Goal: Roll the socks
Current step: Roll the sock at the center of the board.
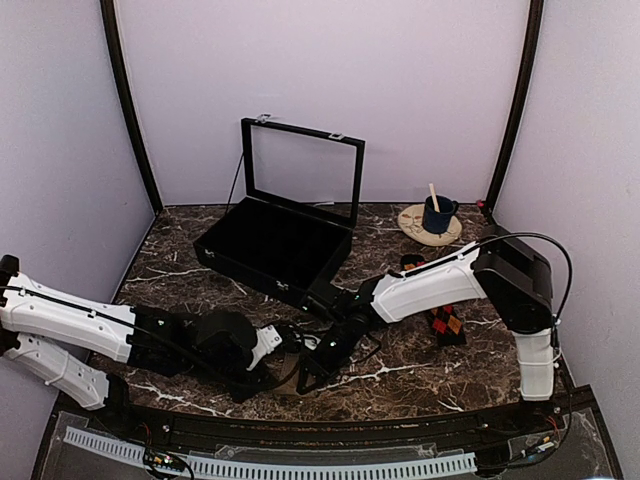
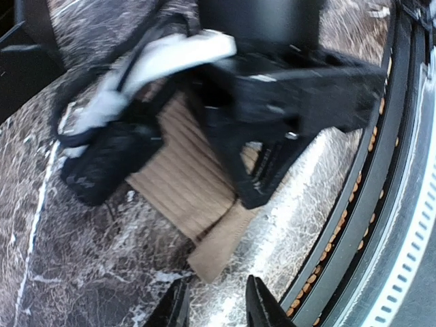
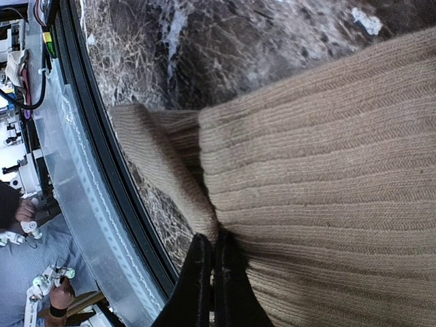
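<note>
The tan sock (image 2: 182,182) lies flat on the marble table (image 1: 420,375) at about 6 o'clock of the tabletop, close to the near rim, ribbed side up; one narrow end folds out toward 5 o'clock in the left wrist view.

The right gripper (image 3: 208,272) has its two black fingers pressed together, and their tips meet the fold of the tan sock where a doubled-over flap joins the broad ribbed part, so it looks pinched on that edge; from above its arm reaches in from 3 o'clock.

The left gripper (image 2: 214,310) has its fingers apart, with nothing between them; it hovers just short of the sock's folded end, over bare marble, and its arm comes in from 9 o'clock.

A second sock (image 1: 446,323), black with red-orange diamonds, lies at about 4 o'clock of the table, partly tucked under the right forearm and well apart from the tan one.

A black box (image 1: 270,248) with its lid (image 1: 303,170) standing open sits at 12 o'clock; a blue mug (image 1: 438,214) holding a wooden stick (image 1: 433,195) stands on a round wooden coaster (image 1: 412,222) at 2 o'clock.
</note>
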`<state>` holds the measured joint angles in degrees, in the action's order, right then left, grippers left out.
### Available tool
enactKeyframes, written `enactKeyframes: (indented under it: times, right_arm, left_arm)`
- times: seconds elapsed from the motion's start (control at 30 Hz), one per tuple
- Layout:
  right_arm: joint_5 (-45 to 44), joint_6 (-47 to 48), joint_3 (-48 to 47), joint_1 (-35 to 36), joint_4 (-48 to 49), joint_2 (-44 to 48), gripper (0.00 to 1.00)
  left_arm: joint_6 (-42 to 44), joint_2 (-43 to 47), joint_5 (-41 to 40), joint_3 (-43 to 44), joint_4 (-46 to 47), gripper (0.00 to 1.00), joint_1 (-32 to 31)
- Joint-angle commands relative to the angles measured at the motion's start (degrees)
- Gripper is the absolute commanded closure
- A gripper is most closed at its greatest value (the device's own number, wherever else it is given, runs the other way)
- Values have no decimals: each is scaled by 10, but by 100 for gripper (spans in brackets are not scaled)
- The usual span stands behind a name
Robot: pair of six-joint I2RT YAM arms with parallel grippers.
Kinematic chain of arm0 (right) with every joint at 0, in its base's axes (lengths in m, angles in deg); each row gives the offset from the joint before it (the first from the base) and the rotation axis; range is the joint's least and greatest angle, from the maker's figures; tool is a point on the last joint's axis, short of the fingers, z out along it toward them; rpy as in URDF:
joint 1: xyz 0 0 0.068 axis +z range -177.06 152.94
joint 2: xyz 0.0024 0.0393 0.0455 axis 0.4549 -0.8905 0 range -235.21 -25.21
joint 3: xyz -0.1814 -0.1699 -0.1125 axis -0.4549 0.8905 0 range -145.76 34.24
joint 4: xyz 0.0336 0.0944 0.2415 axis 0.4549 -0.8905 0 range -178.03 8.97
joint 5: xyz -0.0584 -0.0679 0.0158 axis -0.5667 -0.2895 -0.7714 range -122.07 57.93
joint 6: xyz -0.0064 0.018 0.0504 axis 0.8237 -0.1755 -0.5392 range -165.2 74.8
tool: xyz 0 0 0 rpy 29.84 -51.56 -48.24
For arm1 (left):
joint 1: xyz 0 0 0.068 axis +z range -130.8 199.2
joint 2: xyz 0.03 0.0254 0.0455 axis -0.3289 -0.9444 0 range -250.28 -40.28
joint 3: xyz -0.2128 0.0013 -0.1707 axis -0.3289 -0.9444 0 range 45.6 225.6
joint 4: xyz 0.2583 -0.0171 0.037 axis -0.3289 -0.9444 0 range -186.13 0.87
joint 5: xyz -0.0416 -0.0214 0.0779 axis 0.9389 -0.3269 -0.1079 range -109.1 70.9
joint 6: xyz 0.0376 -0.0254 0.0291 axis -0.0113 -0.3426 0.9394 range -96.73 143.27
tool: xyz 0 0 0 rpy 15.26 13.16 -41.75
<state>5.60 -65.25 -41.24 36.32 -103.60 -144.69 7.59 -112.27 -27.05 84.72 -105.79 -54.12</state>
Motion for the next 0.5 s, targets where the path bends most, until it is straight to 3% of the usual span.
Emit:
enactKeyframes:
  times: [0.0,0.47]
  right_arm:
    - [-5,-14,-5,-3,-38,-22,100]
    - [6,-16,-10,-4,-42,-30,100]
  left_arm:
    - [32,-18,-43,22,-10,68,-32]
    - [132,-101,-126,48,-16,63,-95]
